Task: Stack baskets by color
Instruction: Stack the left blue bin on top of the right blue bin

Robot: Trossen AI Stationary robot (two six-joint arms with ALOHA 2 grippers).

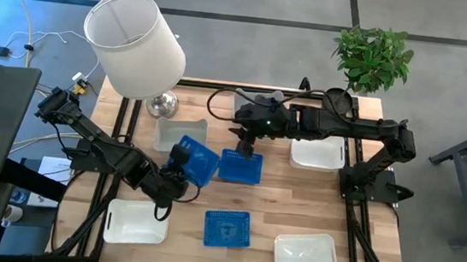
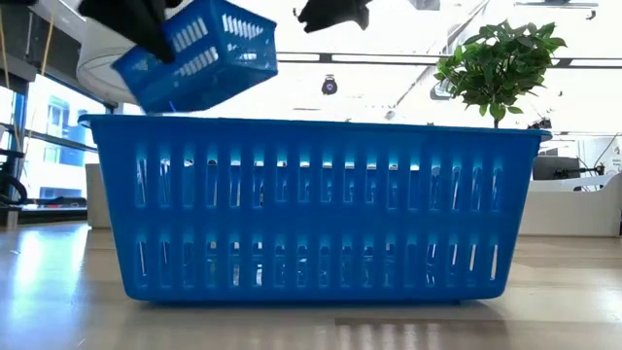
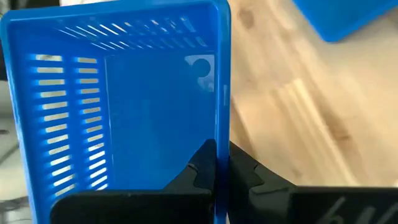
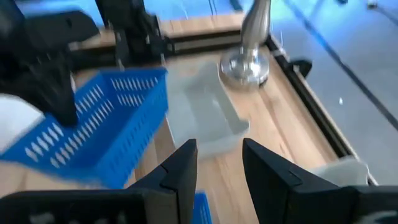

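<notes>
We are looking down on a wooden table (image 1: 269, 212) that is carrying a large white lampshade (image 1: 134, 46) on a chrome lamp base (image 1: 164, 104) at its far left corner, with a leafy plant (image 1: 373, 57) standing at the far right corner.

The baskets are lying spread over the table. A white basket (image 1: 135, 222) is sitting at the near left, a second white basket (image 1: 306, 257) at the near right, and a third white basket (image 1: 317, 154) under the right arm at the far right. A light grey basket (image 1: 181, 133) is resting just beside the lamp base. A blue basket (image 1: 227, 228) is lying at the near centre, and it is filling most of the low view as a slotted blue wall. Another blue basket on the table (image 1: 240, 167) is sitting at the centre, directly under the right arm's wrist.

We are seeing the left gripper (image 1: 176, 174) clamping its fingers (image 3: 200, 168) tight on one wall of a tilted blue basket (image 1: 195, 159), which is hanging clear of the table between the grey basket and the central blue one; the low view is showing it raised and slanted.

The right gripper (image 4: 217, 163) is hovering above the central blue basket, its jaws standing partly apart and gripping nothing. Its wrist view is showing the lifted blue basket, the grey basket and the lamp base beyond its fingers.
</notes>
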